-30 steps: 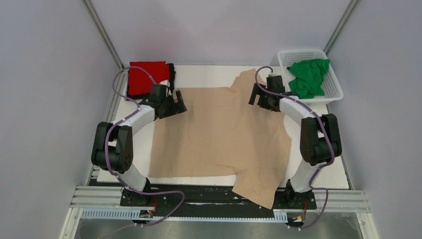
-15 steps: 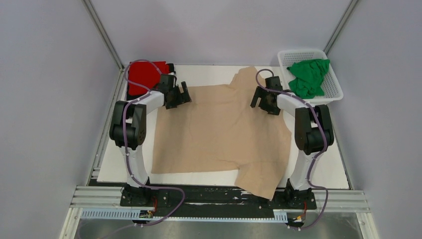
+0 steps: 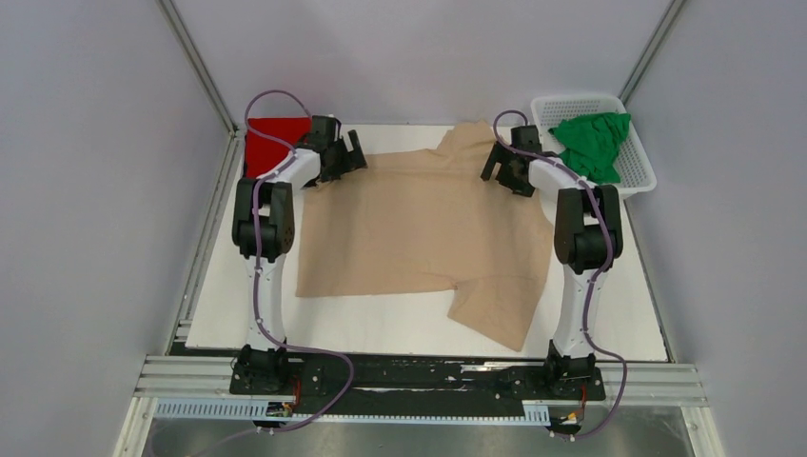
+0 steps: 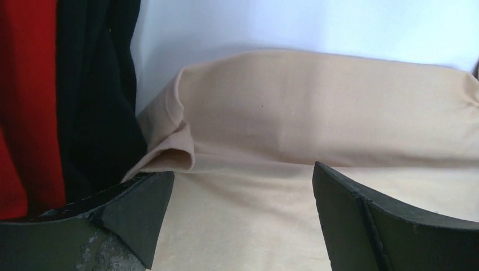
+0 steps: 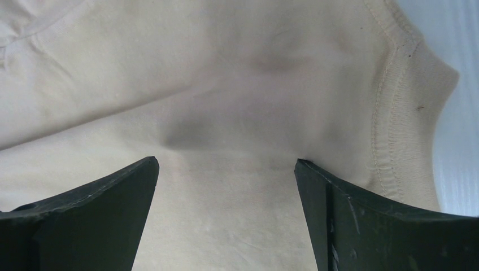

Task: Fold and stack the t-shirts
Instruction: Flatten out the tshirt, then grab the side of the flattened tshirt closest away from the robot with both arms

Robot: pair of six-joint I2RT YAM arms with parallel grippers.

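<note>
A beige t-shirt (image 3: 419,228) lies spread flat on the white table (image 3: 381,328), one sleeve hanging toward the near edge. My left gripper (image 3: 344,160) sits on its far left corner, jaws wide apart; the wrist view shows cloth (image 4: 316,113) between the fingers and a curled hem. My right gripper (image 3: 501,169) sits on the far right part by the collar, jaws also wide apart over cloth (image 5: 226,113). A folded red shirt (image 3: 271,138) lies on a black one (image 4: 96,101) at the far left corner.
A white basket (image 3: 576,99) at the far right holds a crumpled green shirt (image 3: 590,143). The red and black stack is right beside my left gripper. The shirt's far sleeve (image 3: 466,141) reaches the table's back edge.
Both grippers have moved toward the far edge of the table, and the beige shirt has slid away with them, its near hem now farther from the arm bases.
</note>
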